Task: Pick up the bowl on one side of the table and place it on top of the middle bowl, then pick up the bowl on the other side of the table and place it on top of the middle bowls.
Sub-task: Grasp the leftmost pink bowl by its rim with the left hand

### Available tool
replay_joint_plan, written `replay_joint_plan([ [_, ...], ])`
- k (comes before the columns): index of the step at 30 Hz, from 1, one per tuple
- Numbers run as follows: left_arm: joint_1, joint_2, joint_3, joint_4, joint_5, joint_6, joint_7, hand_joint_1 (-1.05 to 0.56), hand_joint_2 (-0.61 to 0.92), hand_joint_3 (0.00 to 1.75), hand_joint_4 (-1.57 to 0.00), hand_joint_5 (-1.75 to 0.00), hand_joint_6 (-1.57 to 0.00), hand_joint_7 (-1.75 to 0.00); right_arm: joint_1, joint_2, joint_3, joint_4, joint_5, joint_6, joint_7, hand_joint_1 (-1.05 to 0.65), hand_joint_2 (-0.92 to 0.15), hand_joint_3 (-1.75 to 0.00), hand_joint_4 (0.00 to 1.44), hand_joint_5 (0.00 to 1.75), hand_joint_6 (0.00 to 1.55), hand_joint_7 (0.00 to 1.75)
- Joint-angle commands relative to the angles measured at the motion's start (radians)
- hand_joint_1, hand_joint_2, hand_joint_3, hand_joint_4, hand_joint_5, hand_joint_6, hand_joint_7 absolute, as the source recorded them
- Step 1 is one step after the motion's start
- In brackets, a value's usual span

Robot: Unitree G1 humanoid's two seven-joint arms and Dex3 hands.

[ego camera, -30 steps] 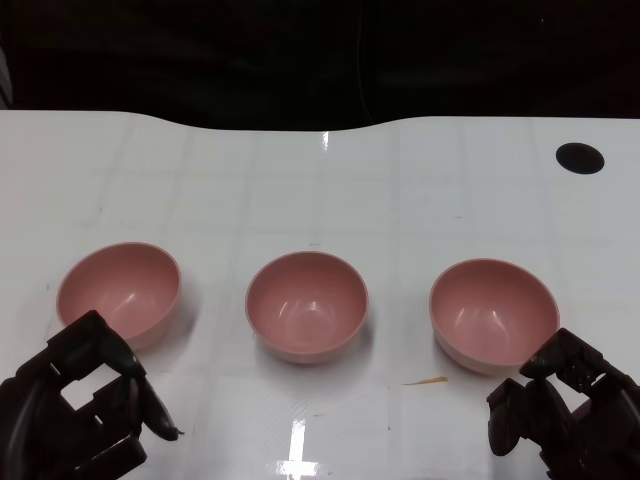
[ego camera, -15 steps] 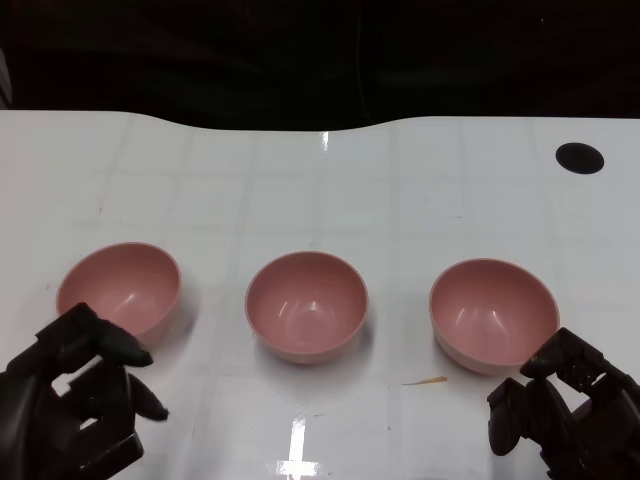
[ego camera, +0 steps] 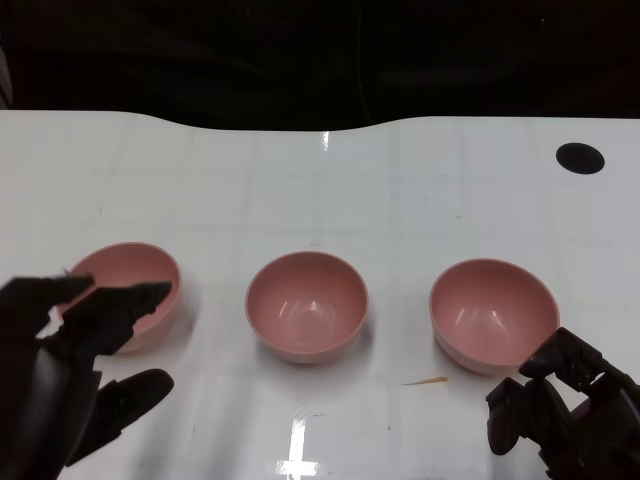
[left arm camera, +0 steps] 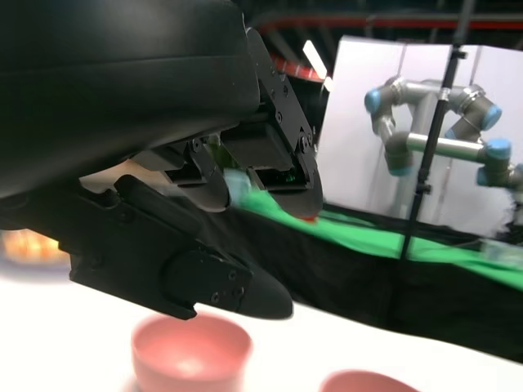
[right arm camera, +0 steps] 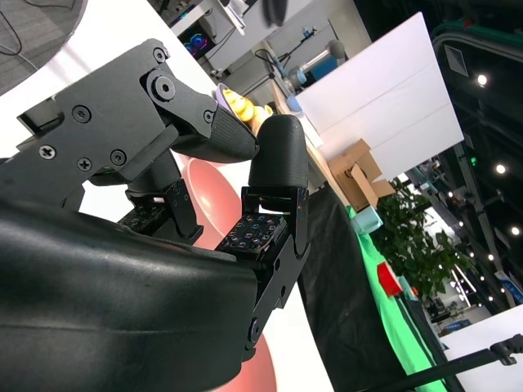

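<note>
Bowls are set in a row on the white desk (ego camera: 320, 180): a pink left bowl (ego camera: 125, 290), a pink middle bowl (ego camera: 307, 305) and a pink right bowl (ego camera: 493, 314), each upright, empty and well apart from the others. The left hand (ego camera: 70, 375) is raised at the near left corner with its fingers (ego camera: 130, 300) spread apart and nothing held; in the head view the fingertips overlap the near rim of the left bowl, though contact cannot be told. In the left wrist view the same fingers are seen parted above the desk, with two pink bowls beyond them. The right hand (ego camera: 560, 415) is kept raised at the near right corner, just beside the right bowl, with its fingers curled in on nothing. A black round spot (ego camera: 579, 157) is seen on the far right of the desk.
</note>
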Motion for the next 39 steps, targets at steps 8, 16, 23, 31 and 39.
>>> replay_joint_plan([
  [8,-0.134,0.076,-0.015,-0.075,0.184,0.186,-0.4,-0.87,0.78,0.0,-0.46,-0.09,-0.61,0.0,-0.007,-0.008,-0.005,0.007,-0.007,-0.008,-0.006,-0.1,-0.58,-1.04,0.85,1.67,0.88,1.24],
  [16,-0.257,0.142,-0.03,0.158,0.12,0.199,-0.383,-0.85,0.71,0.0,-0.43,-0.04,-0.52,0.0,-0.011,-0.004,-0.006,0.011,-0.007,-0.009,-0.001,-0.1,-0.56,-1.06,0.86,1.65,0.9,1.23],
  [23,-0.32,0.207,-0.088,0.335,0.066,0.196,-0.347,-0.82,0.87,0.04,-0.39,0.0,-0.49,0.0,-0.014,-0.005,-0.005,0.007,-0.009,0.003,-0.016,-0.1,-0.54,-1.08,0.87,1.66,0.89,1.26],
  [31,-0.444,0.258,-0.2,0.554,0.026,0.175,-0.287,-0.8,0.92,0.09,-0.39,-0.01,-0.53,-0.01,-0.028,-0.009,-0.008,0.032,-0.011,-0.008,-0.001,-0.1,-0.54,-1.09,0.86,1.66,0.88,1.26],
  [39,-0.547,0.27,-0.305,0.752,0.017,0.179,-0.221,-0.8,0.92,0.2,-0.42,-0.01,-0.56,-0.01,-0.029,-0.005,-0.006,0.033,-0.013,-0.007,-0.004,-0.09,-0.56,-1.06,0.86,1.65,0.89,1.24],
])
